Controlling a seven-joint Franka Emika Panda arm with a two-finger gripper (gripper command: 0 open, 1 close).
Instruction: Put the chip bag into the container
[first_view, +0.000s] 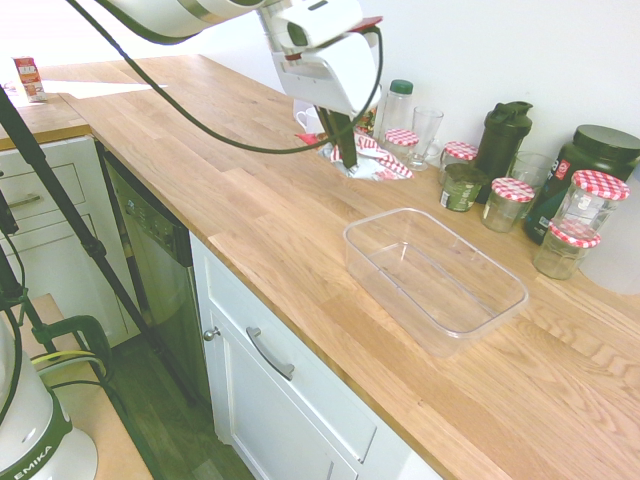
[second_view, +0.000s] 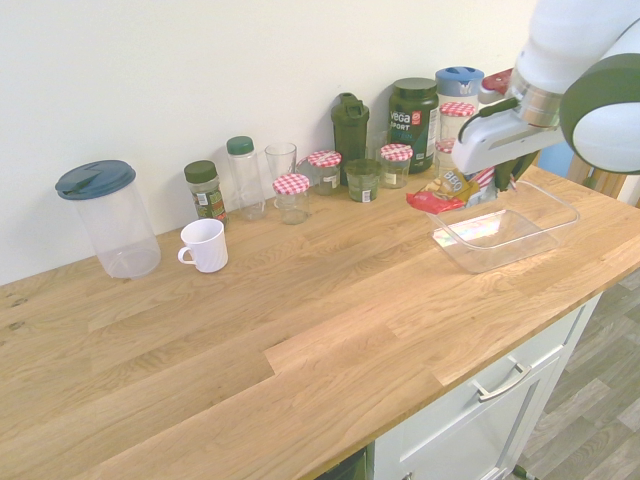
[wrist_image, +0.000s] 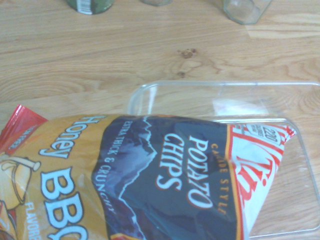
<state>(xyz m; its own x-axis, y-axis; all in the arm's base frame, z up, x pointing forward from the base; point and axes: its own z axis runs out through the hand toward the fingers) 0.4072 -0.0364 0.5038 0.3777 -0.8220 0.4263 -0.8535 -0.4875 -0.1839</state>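
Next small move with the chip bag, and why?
I'd shift the gripper sideways toward the container's middle before lowering. It holds the chip bag raised, but the wrist view shows its red-and-yellow end outside the rim, so releasing here would probably snag or miss.

Both exterior views from opposite sides, sharing the countertop (first_view: 270, 210)

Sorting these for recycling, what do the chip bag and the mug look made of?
Chip bag: probably glossy foil-like plastic film, judging by its creases and shine. Mug: white, smooth and ribbed, likely glazed ceramic, though plastic is possible.
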